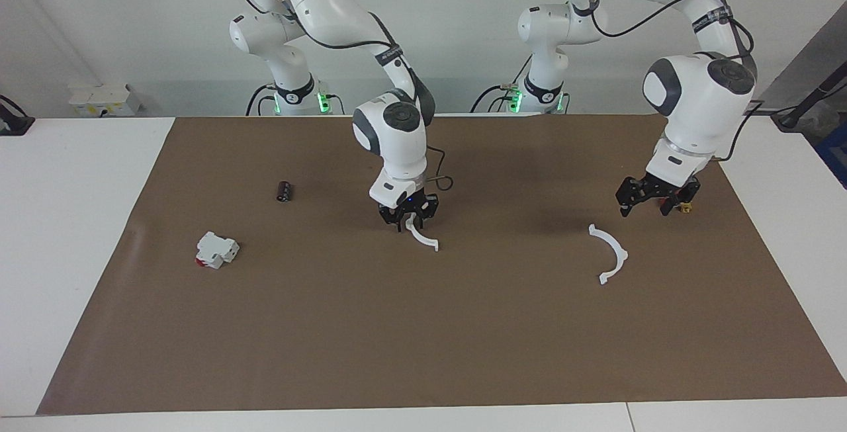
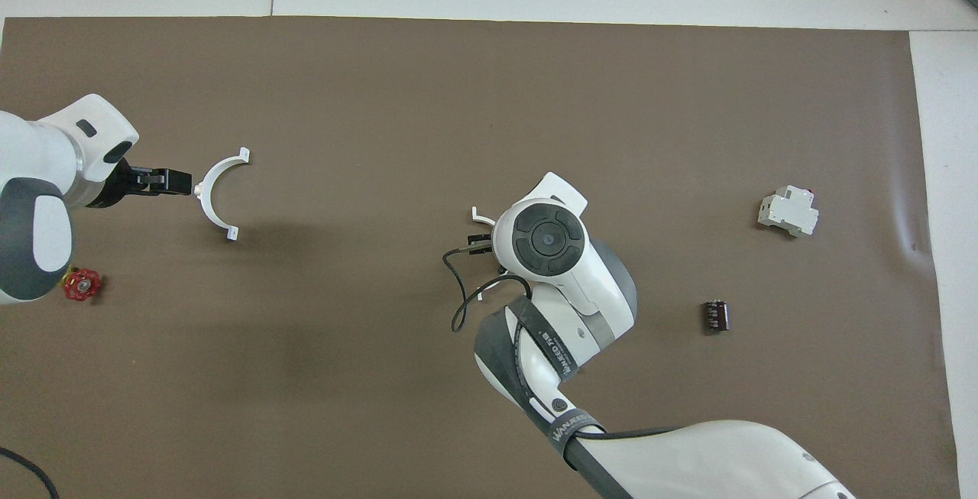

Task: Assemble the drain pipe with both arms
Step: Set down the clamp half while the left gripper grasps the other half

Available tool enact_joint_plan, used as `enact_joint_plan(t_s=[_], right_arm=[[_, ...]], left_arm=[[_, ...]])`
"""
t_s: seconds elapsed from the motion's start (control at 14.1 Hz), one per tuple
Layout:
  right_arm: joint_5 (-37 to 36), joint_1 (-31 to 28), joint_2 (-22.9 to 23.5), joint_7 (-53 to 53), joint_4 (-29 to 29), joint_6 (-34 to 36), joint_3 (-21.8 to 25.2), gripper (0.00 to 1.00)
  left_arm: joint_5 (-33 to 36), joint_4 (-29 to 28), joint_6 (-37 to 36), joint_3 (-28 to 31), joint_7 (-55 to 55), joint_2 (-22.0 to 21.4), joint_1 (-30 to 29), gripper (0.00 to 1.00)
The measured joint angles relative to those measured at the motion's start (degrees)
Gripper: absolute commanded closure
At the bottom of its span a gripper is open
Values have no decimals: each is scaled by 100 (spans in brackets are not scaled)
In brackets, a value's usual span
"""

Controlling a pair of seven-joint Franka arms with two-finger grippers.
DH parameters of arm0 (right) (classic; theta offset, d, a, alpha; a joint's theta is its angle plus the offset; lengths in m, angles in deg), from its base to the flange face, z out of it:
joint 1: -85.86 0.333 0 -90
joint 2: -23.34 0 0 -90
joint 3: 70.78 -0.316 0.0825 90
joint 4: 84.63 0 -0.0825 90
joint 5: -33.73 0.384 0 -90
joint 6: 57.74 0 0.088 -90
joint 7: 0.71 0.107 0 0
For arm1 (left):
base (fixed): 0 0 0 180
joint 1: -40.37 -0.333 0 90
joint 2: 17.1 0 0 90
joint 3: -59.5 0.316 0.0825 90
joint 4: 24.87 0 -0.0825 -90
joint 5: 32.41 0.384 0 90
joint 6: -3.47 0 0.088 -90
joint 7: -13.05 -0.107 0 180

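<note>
Your brown-covered tabletop [image 1: 423, 326] carries both arms: the right tool [image 1: 408, 218] sits low near the middle, open around the middle of a white half-ring [image 1: 423, 238], one end of which trails down toward the mat, while the left tool [image 1: 655, 195] hovers with its fingers apart beside the red valve [image 2: 81, 284], just short of the second half-ring [image 1: 612, 252] lying flat toward the left arm's end. Toward the right arm's end you have the white block [image 1: 216, 249] and, nearer the robots, the small dark cylinder [image 1: 284, 190].
</note>
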Motion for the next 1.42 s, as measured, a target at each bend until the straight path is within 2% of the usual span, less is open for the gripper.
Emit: enact_joint_plan(t_s=[0.14,0.5,0.57,0.78,1.07,1.28,1.42], right_arm=[[0,-133,-354,32,-59,280,65,0],[-3,-1137,-1473,-230,-97,1507,80,0],[-3,-1339,-1597,-286,-97,1666,84,0],[-3,-1919,-1898,-446,-189,2230,89,0],[73,-2435,-2216,-1150,-913,3533,90,0],[115,-2784,-2345,-1677,-1547,4444,93,0],[115,-2938,-2364,-1903,-1888,4867,94,0]], left_arm=[[0,-17,293,-6,-1,268,0,13],[-124,0,1008,-16,0,926,0,16],[-158,22,1041,-16,0,993,-1,20],[-186,53,1053,-16,0,1030,-1,20],[-189,54,1053,-17,0,1030,-1,24],[-192,49,1050,-20,0,1030,-1,34],[-192,45,1049,-23,0,1031,-1,34]])
